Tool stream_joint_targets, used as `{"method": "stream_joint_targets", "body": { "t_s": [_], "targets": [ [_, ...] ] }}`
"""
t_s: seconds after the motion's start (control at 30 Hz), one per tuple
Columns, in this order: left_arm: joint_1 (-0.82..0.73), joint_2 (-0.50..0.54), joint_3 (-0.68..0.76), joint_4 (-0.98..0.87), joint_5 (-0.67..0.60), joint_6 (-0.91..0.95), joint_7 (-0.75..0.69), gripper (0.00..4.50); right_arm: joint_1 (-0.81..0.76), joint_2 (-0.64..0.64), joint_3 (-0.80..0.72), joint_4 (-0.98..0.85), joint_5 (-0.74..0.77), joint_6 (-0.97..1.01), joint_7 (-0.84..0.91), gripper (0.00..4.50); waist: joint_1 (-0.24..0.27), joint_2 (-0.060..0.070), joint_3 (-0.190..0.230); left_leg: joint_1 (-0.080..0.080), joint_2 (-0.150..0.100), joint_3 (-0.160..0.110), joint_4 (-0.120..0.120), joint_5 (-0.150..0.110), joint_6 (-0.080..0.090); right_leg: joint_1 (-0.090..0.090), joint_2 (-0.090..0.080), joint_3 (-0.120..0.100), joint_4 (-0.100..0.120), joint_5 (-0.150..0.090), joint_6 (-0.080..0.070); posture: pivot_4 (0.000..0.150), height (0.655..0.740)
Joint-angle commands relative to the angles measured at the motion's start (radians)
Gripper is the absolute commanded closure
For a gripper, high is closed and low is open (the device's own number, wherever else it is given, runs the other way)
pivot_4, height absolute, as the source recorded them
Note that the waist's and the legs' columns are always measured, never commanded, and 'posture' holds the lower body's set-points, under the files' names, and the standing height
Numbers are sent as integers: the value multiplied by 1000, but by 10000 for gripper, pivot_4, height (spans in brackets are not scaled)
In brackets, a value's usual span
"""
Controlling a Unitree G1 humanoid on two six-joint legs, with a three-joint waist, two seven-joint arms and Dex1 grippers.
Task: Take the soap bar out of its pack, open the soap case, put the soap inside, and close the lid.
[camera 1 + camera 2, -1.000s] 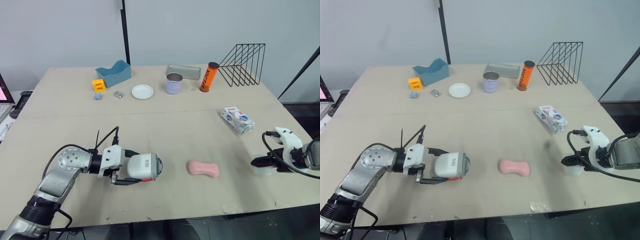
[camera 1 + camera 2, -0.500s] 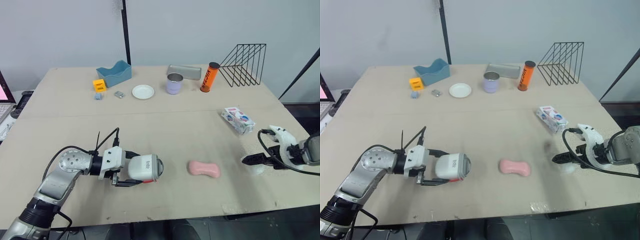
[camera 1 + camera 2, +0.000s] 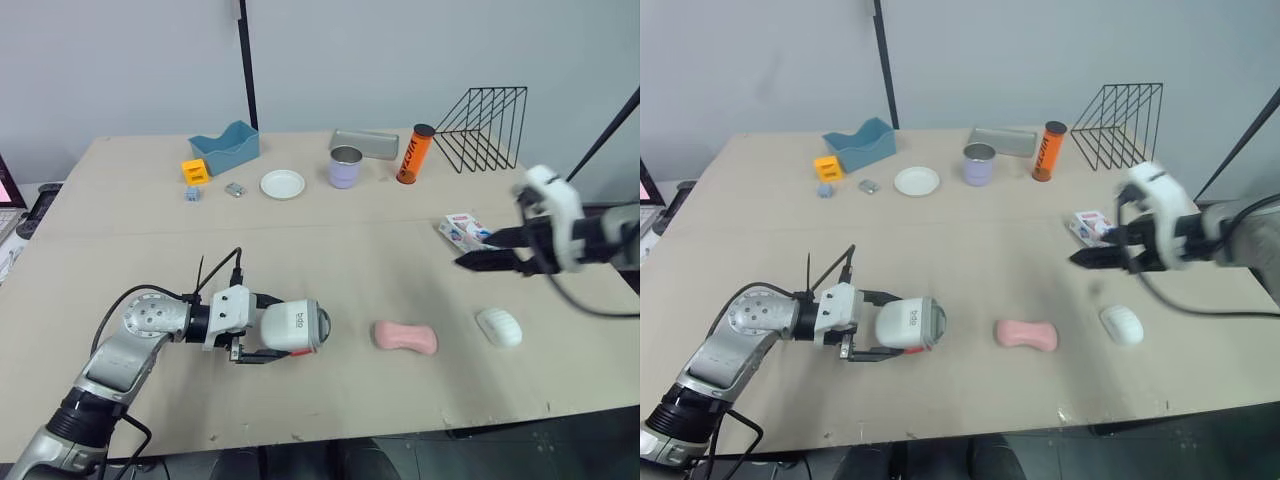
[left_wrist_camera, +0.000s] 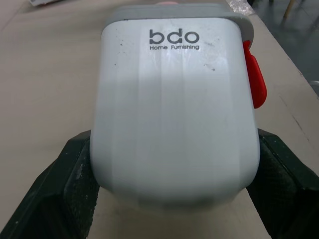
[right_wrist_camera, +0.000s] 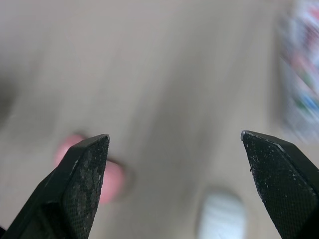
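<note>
My left gripper [image 3: 252, 340] is shut on the white soap case [image 3: 291, 327], which lies on its side on the table with its lid off. The case's red latch [image 4: 254, 73] and grey rim face away from the wrist. A pink soap bar [image 3: 405, 337] lies just right of the case. Further right rests a white oval piece [image 3: 499, 327]. The printed soap pack [image 3: 463, 231] lies at the right of the table. My right gripper [image 3: 474, 262] hangs open above the table, between the pack and the white piece, holding nothing.
Along the far side stand a blue tray [image 3: 225, 145], an orange block [image 3: 195, 170], a small white plate [image 3: 283, 184], a purple cup [image 3: 346, 167], a grey tray [image 3: 366, 142], an orange tube [image 3: 410, 153] and a black wire rack [image 3: 485, 128].
My right gripper has risen off the white oval piece and swung up towards the pack, leaving the piece on the table. The left gripper still holds the case in about the same spot.
</note>
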Motion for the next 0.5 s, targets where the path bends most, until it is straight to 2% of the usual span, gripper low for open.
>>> {"method": "stream_joint_targets", "body": {
  "t_s": [0.03,0.23,0.5],
  "targets": [
    [-2,39,36,-19,10,7,14,10246,116,70,-39,-150,8,-163,76,1046,3,0,0,0,0,-2,0,0,0,1,0,-2,1,0,4,1500,7393],
    [11,62,43,-19,19,7,26,10246,173,223,14,-141,-126,-379,76,1046,1,0,0,-1,-1,-1,5,0,0,1,-1,0,2,1,1,1500,7393],
    [-44,77,18,-5,23,66,2,10246,222,292,26,-110,-209,-614,204,1046,2,0,0,-1,-2,-1,5,0,0,1,-1,0,2,2,-1,1500,7393]
  ]
}}
